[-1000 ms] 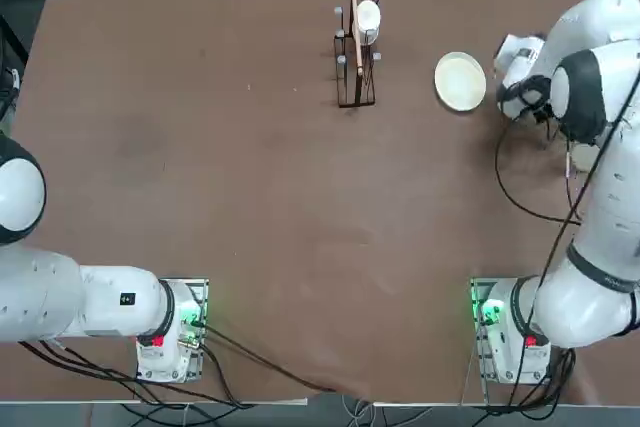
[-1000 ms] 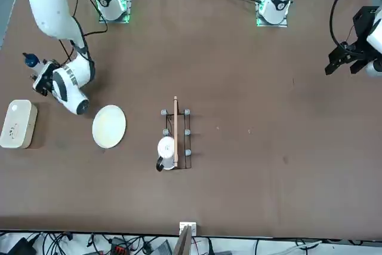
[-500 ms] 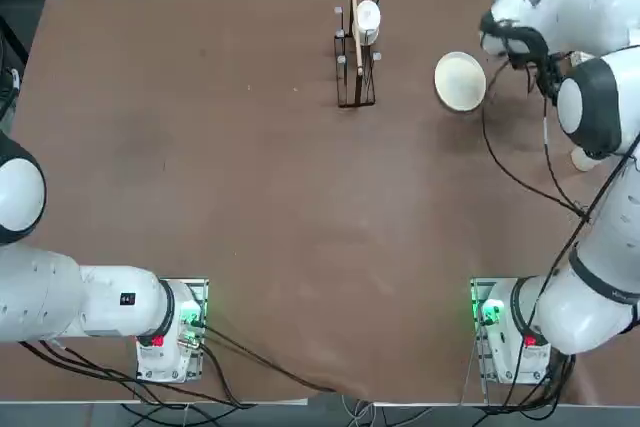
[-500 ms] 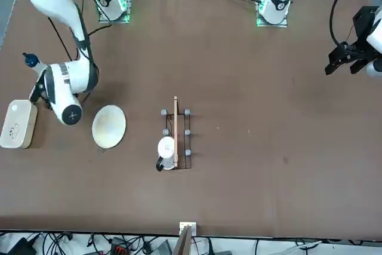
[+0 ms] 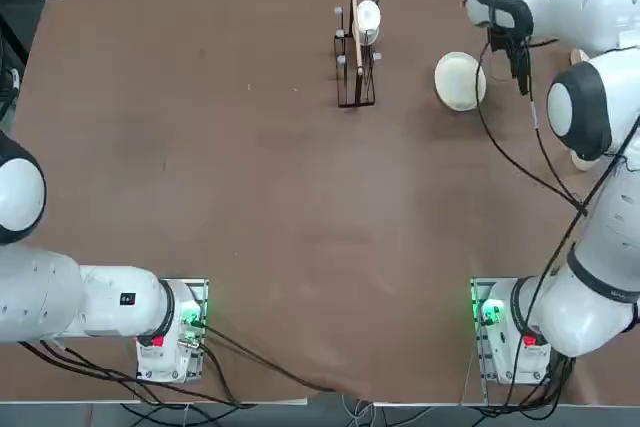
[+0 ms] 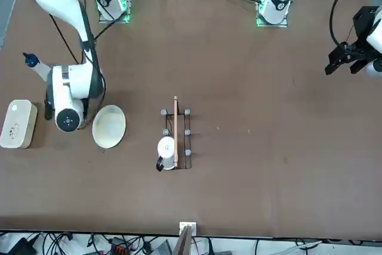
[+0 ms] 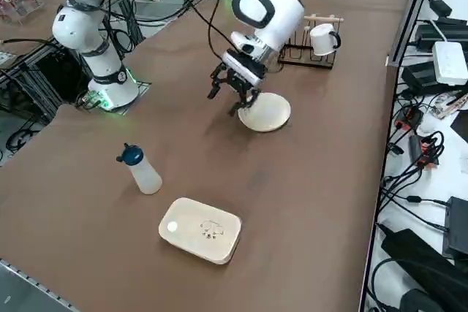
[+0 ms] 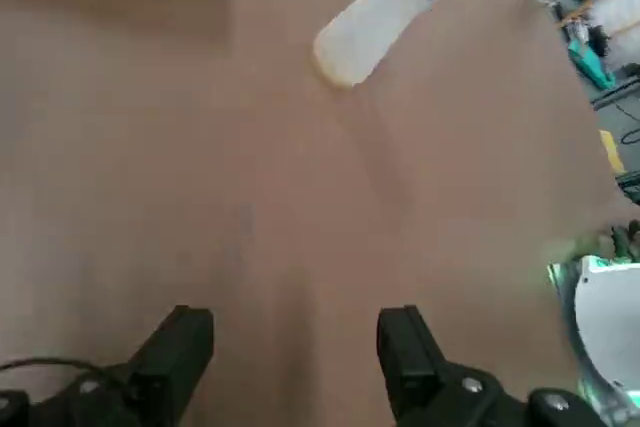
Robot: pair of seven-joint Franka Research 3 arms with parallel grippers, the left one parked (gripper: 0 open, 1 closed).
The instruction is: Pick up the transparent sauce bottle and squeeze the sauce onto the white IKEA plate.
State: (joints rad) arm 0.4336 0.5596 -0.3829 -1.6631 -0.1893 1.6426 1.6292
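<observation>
The right gripper hangs with its fingers apart beside the round cream-white plate; the small translucent blue-capped squeeze bottle stands well apart from that plate; I'd approach its body level.

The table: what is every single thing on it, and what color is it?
Transparent sauce bottle: one, whitish with a blue cap, upright near the white box.
White IKEA plate: one, cream-white, beside the claw.
Box: one, white, rounded, near the table's edge.
Rack: one, dark wire with a wooden bar, beyond the plate.
Mug: one, white, on the rack.
Table: one, brown.
Right claw: one, black, open, empty, above the table next to the plate.
</observation>
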